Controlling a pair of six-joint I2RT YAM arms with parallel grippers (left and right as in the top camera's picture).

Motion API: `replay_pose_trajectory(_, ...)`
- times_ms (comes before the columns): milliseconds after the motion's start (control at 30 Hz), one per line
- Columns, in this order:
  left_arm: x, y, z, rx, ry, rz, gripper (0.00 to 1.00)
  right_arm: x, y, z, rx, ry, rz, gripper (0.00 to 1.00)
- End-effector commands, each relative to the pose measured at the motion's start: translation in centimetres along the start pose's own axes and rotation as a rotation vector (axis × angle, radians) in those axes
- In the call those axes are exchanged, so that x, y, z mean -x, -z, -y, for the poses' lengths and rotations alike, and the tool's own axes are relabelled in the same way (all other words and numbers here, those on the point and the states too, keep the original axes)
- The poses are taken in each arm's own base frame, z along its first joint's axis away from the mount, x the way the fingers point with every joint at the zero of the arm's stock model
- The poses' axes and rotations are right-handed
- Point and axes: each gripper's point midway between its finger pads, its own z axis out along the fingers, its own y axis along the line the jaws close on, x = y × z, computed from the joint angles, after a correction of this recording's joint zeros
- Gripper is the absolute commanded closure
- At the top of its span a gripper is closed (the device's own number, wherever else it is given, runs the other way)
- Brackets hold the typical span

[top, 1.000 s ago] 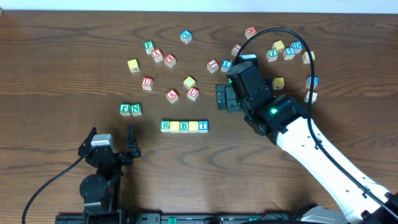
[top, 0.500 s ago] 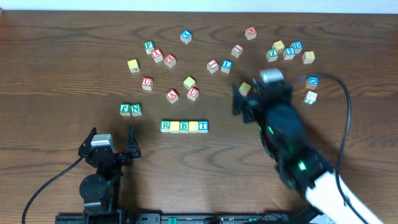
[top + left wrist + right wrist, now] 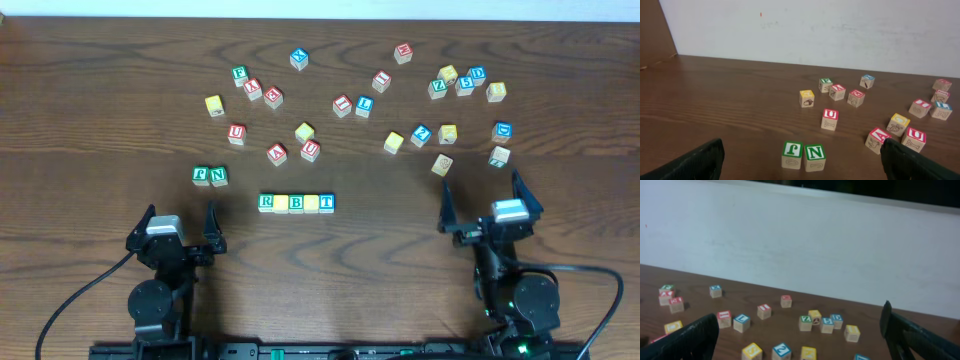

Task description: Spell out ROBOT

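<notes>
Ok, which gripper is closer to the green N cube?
Left. The left gripper is close, just robot-side of the green N cube; the right gripper is far to its right.

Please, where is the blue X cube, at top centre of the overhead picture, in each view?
Overhead: blue cube at top centre.
Left wrist: blue cube right of centre, far back.
Right wrist: blue cube at left, mid-height.
Shared landmark: the green cube to its left in every view.

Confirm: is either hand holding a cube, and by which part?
Nothing is held. The left hand and right hand are both open and empty, apart from the five-cube row.
</notes>
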Motion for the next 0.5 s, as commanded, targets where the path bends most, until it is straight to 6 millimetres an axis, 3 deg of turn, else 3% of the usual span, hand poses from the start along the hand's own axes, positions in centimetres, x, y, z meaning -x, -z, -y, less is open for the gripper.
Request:
replay_pose_trajectory(0,-1.5,-0.1,0.0,-0.007,0.001,-0.046,0.02,-1.3,0.9,0.2,0.032,0.037,0.020,0.01)
replay_pose_trajectory(200,-1.5,-0.1,0.0,-0.007,0.001,-0.046,0.02,-3.6,2.3,2.1,-0.036,0.051,-0.019,0.01)
replay_pose_trajectory(367,-1.5,-0.1,0.0,-0.007,0.001,-0.046,0.02,-8.1,2.9,2.2,-0.040,0.016,-0.206,0.01)
replay_pose_trajectory(467,-1.5,-0.1,0.0,-0.007,0.001,-0.046,0.02,-8.1,2.9,2.2,-0.041,0.018,-0.204,0.01)
